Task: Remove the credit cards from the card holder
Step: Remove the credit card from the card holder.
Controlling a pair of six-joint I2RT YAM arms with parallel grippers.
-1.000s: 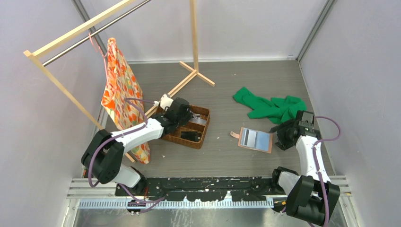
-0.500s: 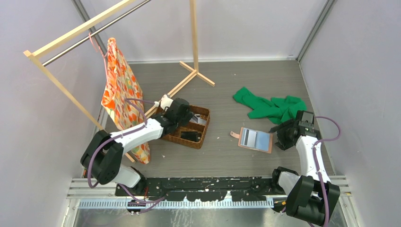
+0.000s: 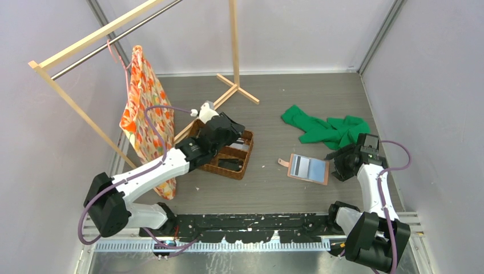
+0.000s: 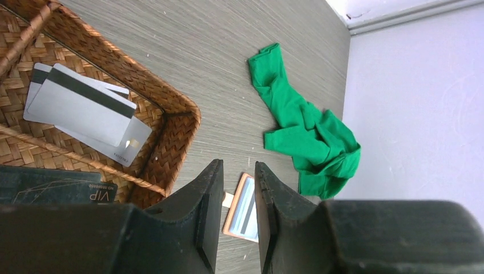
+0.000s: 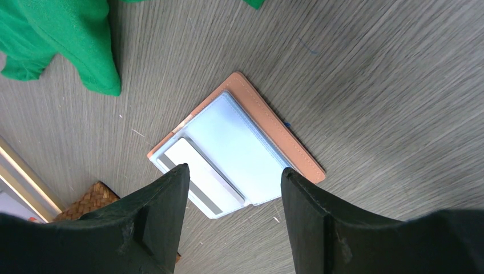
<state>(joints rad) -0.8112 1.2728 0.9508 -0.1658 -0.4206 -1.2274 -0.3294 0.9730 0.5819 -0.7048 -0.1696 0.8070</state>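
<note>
The salmon-pink card holder (image 3: 309, 168) lies open on the floor, grey inner panels up. In the right wrist view the card holder (image 5: 268, 123) has a pale card with a grey stripe (image 5: 197, 174) in its clear sleeve. My right gripper (image 5: 234, 170) is open and empty just above its near edge; from above, the right gripper (image 3: 338, 162) is right of the holder. My left gripper (image 4: 238, 165) has a narrow gap between its jaws and holds nothing. It hovers at the basket's right end (image 3: 233, 130). The holder (image 4: 244, 208) shows between its fingers, far below.
The brown woven basket (image 3: 242, 166) holds silver striped cards (image 4: 80, 108) and a black card (image 4: 57, 185). A green cloth (image 3: 328, 130) lies behind the holder. A wooden clothes rack (image 3: 234, 45) with an orange patterned cloth (image 3: 145, 120) stands at the left.
My left arm has lifted and stretched out over the basket towards the right. The right arm and the card holder have not moved.
</note>
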